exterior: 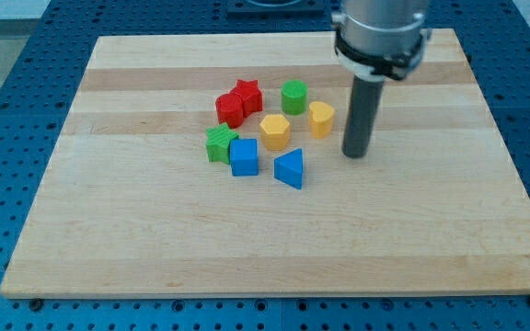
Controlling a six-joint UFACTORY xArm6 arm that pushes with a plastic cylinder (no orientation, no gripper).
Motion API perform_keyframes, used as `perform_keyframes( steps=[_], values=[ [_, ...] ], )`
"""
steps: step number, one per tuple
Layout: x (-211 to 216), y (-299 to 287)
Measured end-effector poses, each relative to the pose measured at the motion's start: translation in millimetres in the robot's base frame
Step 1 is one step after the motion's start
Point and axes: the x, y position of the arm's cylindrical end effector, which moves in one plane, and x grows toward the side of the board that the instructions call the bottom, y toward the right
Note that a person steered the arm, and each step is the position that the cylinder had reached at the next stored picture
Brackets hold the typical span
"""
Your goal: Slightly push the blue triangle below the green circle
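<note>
The blue triangle (290, 169) lies on the wooden board (274, 230) near its middle. The green circle (293, 97) stands above it in the view, with a yellow hexagon (275, 131) between them. My tip (355, 154) rests on the board to the right of the blue triangle, about a block's width away, and just right of a second yellow block (320, 119). It touches no block.
A blue cube (243, 156) sits left of the triangle, with a green star-like block (220, 144) beside it. A red star (247, 95) and another red block (230, 109) lie at the upper left of the cluster. Blue pegboard (7, 110) surrounds the board.
</note>
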Motion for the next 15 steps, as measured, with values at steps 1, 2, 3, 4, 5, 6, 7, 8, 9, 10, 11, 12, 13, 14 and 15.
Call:
perform_keyframes(
  steps=[1, 2, 3, 4, 5, 6, 7, 8, 9, 10, 11, 12, 13, 14, 15],
  values=[
    [39.8, -3.4],
    [81.1, -45.1],
    [88.1, -114.3],
    [76.3, -142.8],
    [75.7, -138.2],
    [64.4, -117.9],
    [46.1, -98.5],
    [37.0, -86.8],
    [33.7, -80.8],
    [19.3, -67.9],
    [15.2, -57.9],
    [17.3, -46.4],
    [51.4, -36.3],
    [54.3, -52.5],
    [43.5, -57.4]
  ],
)
